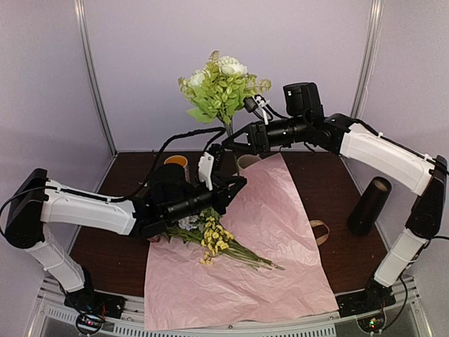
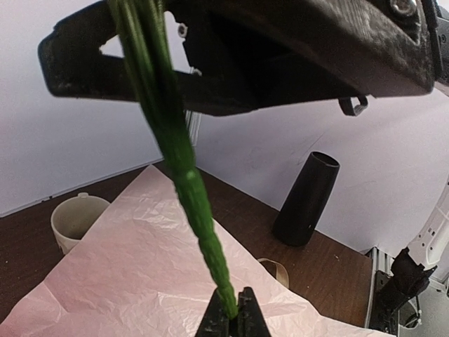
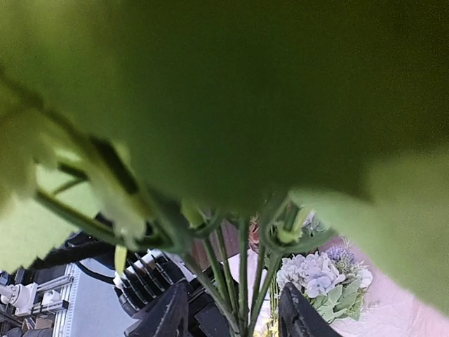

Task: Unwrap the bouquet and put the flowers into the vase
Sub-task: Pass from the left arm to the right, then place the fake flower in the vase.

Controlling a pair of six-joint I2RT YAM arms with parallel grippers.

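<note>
The left end effector (image 1: 237, 184) is clamping the bottom of a green stem (image 2: 189, 175), holding a leafy white-flowered bunch (image 1: 221, 88) upright above the pink paper (image 1: 280, 217). The right end effector (image 1: 226, 145) is standing parted around the stems higher up. Other flowers (image 1: 210, 235) are lying on the paper. The black vase (image 1: 370, 205) is standing at the right of the surface (image 1: 347, 256).

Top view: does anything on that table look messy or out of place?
A little. Loose flowers lie across the crinkled pink paper, a ribbon loop lies beside it on the table, and the black vase stands apart at right with no flowers in it.
</note>
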